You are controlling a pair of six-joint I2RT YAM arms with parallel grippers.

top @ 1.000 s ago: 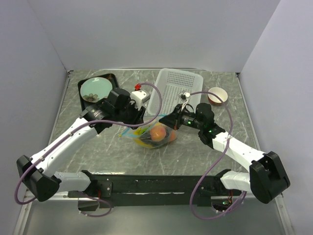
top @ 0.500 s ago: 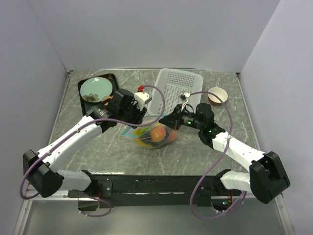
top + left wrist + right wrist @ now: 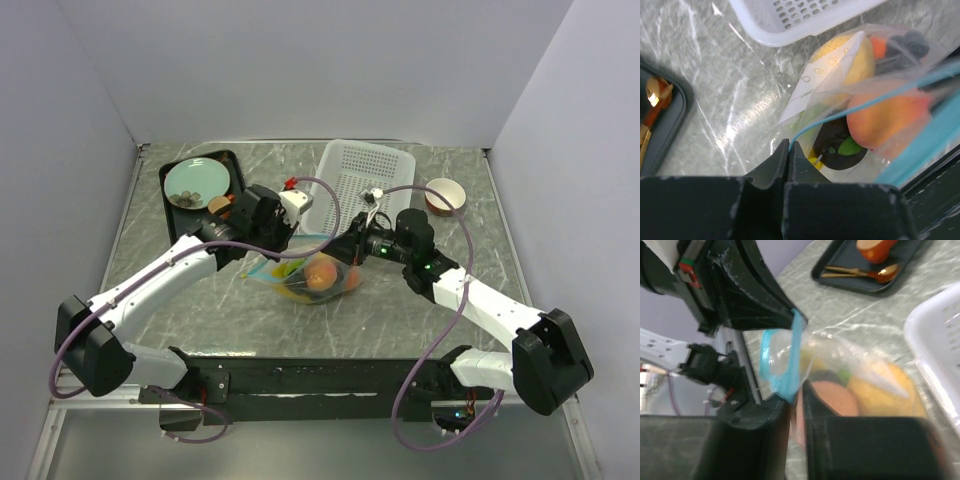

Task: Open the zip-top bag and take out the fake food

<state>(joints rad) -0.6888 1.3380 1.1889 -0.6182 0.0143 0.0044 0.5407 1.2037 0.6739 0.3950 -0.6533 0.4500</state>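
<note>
The zip-top bag lies mid-table, clear with a teal zipper strip. Inside it is fake food: a peach, a lemon, black grapes and a dark brown ball. My left gripper is at the bag's left top edge; in the left wrist view it is shut on one thin teal lip. My right gripper is at the bag's right top edge; in the right wrist view it is slightly open and opening, with the other teal lip between its fingers. The mouth gapes between the two grippers.
A white perforated basket stands just behind the bag. A black tray at the back left holds a teal plate, a gold spoon and a small orange cup. A red-and-cream cup stands at the back right.
My left arm has come down a little and its gripper has shut on its bag lip. The right gripper has shifted slightly left and back. The bag's body stays on the table.
</note>
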